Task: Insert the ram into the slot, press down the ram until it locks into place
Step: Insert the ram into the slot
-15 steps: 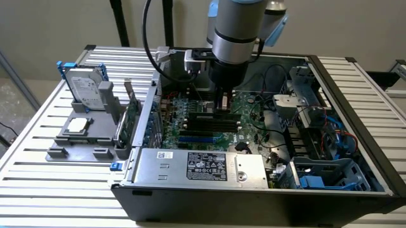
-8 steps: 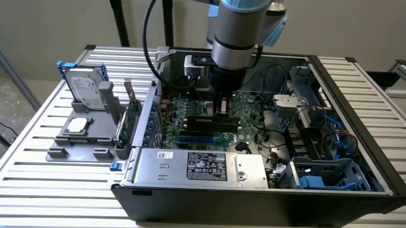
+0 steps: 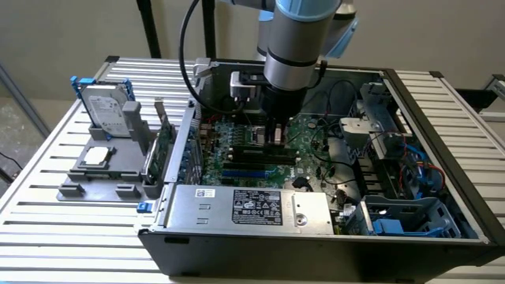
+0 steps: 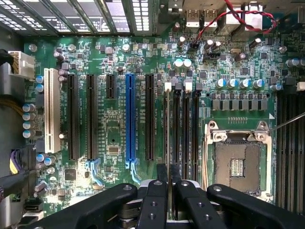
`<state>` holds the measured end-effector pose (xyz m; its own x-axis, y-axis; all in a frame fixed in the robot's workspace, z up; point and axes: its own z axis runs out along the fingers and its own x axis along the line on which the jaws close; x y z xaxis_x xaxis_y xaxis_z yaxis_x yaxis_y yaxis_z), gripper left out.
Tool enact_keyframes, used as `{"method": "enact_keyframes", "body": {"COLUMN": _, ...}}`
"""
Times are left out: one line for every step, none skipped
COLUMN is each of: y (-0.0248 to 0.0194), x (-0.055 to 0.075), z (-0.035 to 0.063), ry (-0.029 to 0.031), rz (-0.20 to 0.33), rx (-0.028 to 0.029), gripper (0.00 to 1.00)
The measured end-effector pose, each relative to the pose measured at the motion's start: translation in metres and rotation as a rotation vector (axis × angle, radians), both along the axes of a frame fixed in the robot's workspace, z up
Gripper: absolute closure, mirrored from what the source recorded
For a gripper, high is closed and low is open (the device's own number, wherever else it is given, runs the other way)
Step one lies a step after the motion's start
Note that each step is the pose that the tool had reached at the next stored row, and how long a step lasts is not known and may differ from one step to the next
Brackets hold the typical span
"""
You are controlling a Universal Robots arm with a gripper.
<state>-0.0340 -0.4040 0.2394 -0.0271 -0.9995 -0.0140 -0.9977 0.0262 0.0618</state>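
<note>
The ram (image 4: pixel 167 129) shows edge-on as a thin grey-green line standing along the slot (image 4: pixel 167 87), the one nearest the PCI sockets in a row of parallel black memory sockets (image 4: pixel 186 129). My gripper (image 4: pixel 168 174) is shut on the ram's near end, with a dark finger (image 4: pixel 161 172) on each side of it. In the exterior view my gripper (image 3: pixel 275 137) reaches straight down into the open case, onto the black memory sockets (image 3: pixel 256 155) in the middle of the green motherboard. How deep the ram sits in the slot cannot be told.
A bright blue connector strip (image 4: pixel 129 119) and black PCI sockets (image 4: pixel 90 119) lie beside the memory sockets, the CPU socket (image 4: pixel 237 164) on the other side. The power supply (image 3: pixel 245 207) fills the left of the case front. Outside on the exterior view's left stands a grey fixture (image 3: pixel 99 171) with a hard drive (image 3: pixel 106 112) and an upright green card (image 3: pixel 164 148).
</note>
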Motion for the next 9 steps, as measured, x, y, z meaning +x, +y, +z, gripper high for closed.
{"method": "enact_keyframes", "body": {"y": 0.0001, "x": 0.0005, "z": -0.0002, "ry": 0.0001, "rz": 0.000, "rx": 0.0000, "gripper": 0.87}}
{"method": "enact_keyframes", "body": {"y": 0.0003, "x": 0.0007, "z": -0.0005, "ry": 0.0002, "rz": 0.000, "rx": -0.0001, "gripper": 0.87}}
{"method": "enact_keyframes", "body": {"y": 0.0005, "x": 0.0007, "z": -0.0012, "ry": 0.0001, "rz": 0.000, "rx": -0.0005, "gripper": 0.87}}
{"method": "enact_keyframes", "body": {"y": 0.0006, "x": 0.0007, "z": -0.0020, "ry": 0.0001, "rz": 0.000, "rx": -0.0014, "gripper": 0.87}}
{"method": "enact_keyframes", "body": {"y": 0.0007, "x": 0.0007, "z": -0.0029, "ry": 0.0005, "rz": 0.000, "rx": -0.0024, "gripper": 0.87}}
{"method": "enact_keyframes", "body": {"y": 0.0008, "x": 0.0007, "z": -0.0038, "ry": 0.0016, "rz": 0.000, "rx": -0.0037, "gripper": 0.87}}
{"method": "enact_keyframes", "body": {"y": 0.0010, "x": 0.0007, "z": -0.0043, "ry": 0.0027, "rz": 0.000, "rx": -0.0045, "gripper": 0.87}}
{"method": "enact_keyframes", "body": {"y": 0.0012, "x": 0.0008, "z": -0.0046, "ry": 0.0034, "rz": 0.000, "rx": -0.0053, "gripper": 0.87}}
{"method": "enact_keyframes", "body": {"y": 0.0015, "x": 0.0007, "z": -0.0048, "ry": 0.0039, "rz": 0.000, "rx": -0.0064, "gripper": 0.87}}
